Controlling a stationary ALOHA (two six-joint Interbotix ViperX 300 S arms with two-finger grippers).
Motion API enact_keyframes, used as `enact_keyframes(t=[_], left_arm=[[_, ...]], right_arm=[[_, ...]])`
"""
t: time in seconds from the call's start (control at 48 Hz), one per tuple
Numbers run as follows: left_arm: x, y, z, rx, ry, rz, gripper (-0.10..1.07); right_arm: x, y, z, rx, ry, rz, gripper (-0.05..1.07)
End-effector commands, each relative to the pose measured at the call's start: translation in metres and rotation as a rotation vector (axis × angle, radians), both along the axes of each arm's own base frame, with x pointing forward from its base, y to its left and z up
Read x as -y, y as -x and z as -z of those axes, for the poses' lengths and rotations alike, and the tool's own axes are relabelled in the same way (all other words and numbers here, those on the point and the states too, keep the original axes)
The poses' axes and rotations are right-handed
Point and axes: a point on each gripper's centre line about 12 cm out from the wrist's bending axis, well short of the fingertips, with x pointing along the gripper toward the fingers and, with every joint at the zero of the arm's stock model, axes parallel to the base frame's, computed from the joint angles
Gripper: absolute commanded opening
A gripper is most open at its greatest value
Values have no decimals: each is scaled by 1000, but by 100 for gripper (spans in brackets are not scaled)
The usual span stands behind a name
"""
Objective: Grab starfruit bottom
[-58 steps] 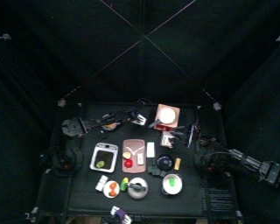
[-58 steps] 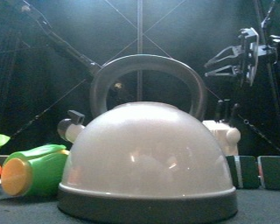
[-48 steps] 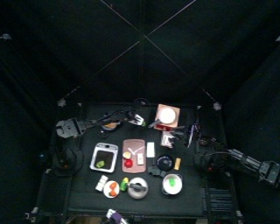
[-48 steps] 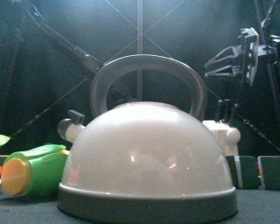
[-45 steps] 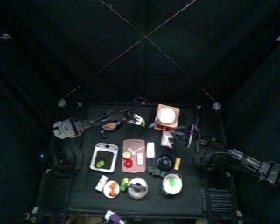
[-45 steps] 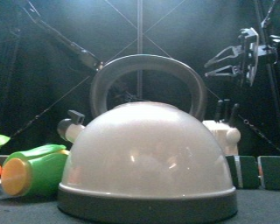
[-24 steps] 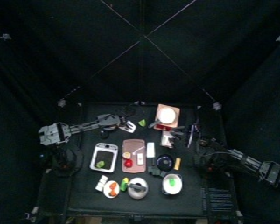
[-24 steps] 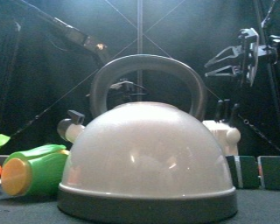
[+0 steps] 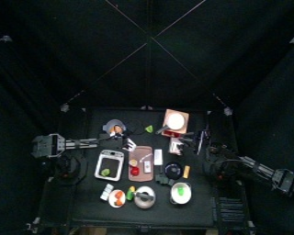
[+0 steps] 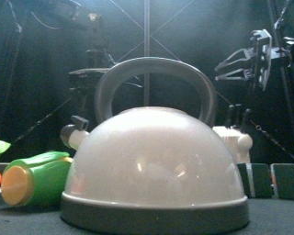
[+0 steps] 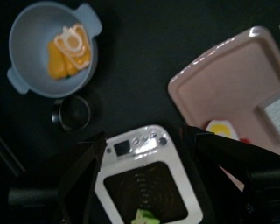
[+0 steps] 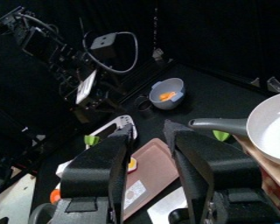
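The left tool (image 11: 143, 171) is held wide, with nothing between its jaws, above the white tray (image 9: 110, 164) at the desk's left. The starfruit (image 9: 107, 171) is seen lying in that tray; in the left wrist view only a green edge of it (image 11: 143, 216) shows. The approach is judged to be in hand: next, a descent and a closing low on the fruit are called for. The right tool (image 12: 154, 153) is parked open at the right.
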Motion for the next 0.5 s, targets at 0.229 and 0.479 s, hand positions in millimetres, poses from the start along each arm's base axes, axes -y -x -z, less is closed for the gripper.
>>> enact_keyframes(t=[0.229, 0.479], left_arm=[[50, 41, -13, 75, 43, -88, 100], [94, 75, -9, 86, 127, -50, 100]], right_arm=[[1, -1, -3, 9, 2, -1, 74], [1, -1, -4, 9, 4, -1, 74]])
